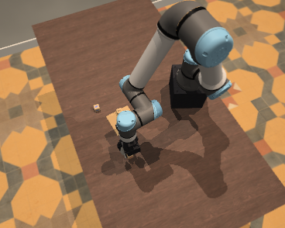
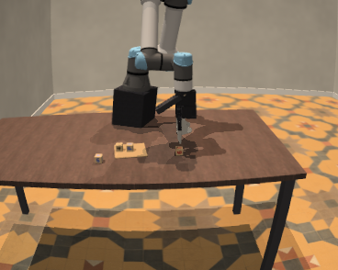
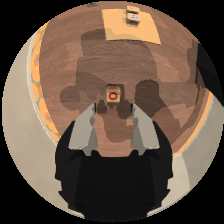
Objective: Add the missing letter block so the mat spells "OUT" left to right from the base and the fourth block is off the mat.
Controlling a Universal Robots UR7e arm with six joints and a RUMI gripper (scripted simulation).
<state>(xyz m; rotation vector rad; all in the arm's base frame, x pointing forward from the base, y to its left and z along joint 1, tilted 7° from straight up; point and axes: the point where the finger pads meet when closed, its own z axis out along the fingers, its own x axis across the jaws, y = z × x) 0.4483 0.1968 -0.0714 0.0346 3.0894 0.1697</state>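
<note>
A wooden block with a red ring-shaped letter, an O, on top [image 3: 113, 95] [image 2: 179, 151] [image 1: 130, 157] stands on the table off the mat. My gripper [image 3: 113, 103] [image 2: 180, 141] [image 1: 126, 153] is partly open above it, with nothing between the fingers; the block shows between and just beyond the fingertips in the wrist view. The tan mat [image 1: 111, 118] [image 2: 140, 151] [image 3: 114, 31] holds two blocks side by side, one with a bluish letter [image 2: 129, 147] [image 3: 133, 17] and one darker [image 2: 119, 147] [image 3: 132, 9]. Their letters are too small to read.
A fourth block with a bluish letter [image 1: 96, 107] [image 2: 98, 158] stands on the table [image 1: 76, 70] [image 2: 49, 147], off the mat on the side away from my gripper. The arm partly covers the mat in the top view. The black robot base [image 1: 187, 97] [image 2: 133, 106] stands behind the mat.
</note>
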